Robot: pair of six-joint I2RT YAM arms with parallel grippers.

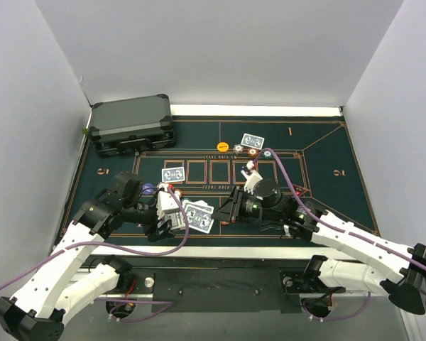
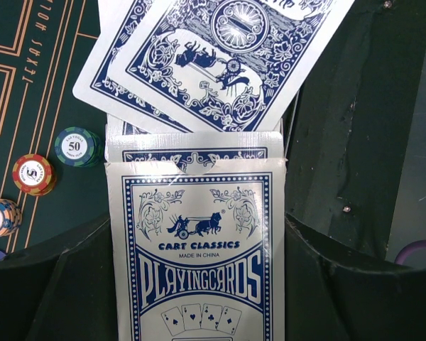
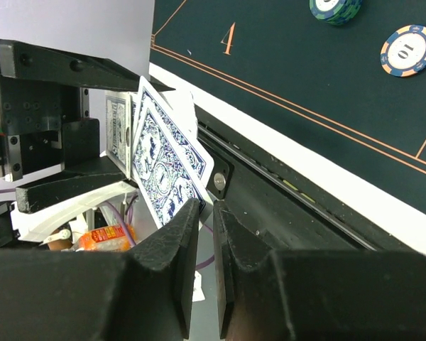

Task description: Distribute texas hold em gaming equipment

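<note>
Step in hand: dealing, pulling one card off the deck. The left gripper (image 1: pixel 167 213) is clamped on the card box (image 2: pixel 195 263), one finger on each long side and the flap end open. A few blue-backed cards (image 2: pixel 220 57) fan out of the box mouth toward 3 o'clock in the top view.

The right gripper (image 3: pixel 206 213) comes in from 3 o'clock. Its jaws are almost together, leaving only a thin slit, and the low corner of the front card (image 3: pixel 167 160) sits in that slit. This reads as a pinch on that one card, though the wrist view leaves it unclear whether a second card is caught too.

Two dealt cards (image 1: pixel 172 173) lie face down on the green mat (image 1: pixel 319 185), one at 12 o'clock of the box and the other farther off at 1 o'clock. Loose chips (image 2: pixel 78 145) lie on the mat near the box. The grey case (image 1: pixel 133 124) is at 11 o'clock, untouched.

Next move, as a judgement: the right arm draws the card straight out toward 3 o'clock while the left holds the box steady. It should check that only one card comes, then lay it at an open player spot.
</note>
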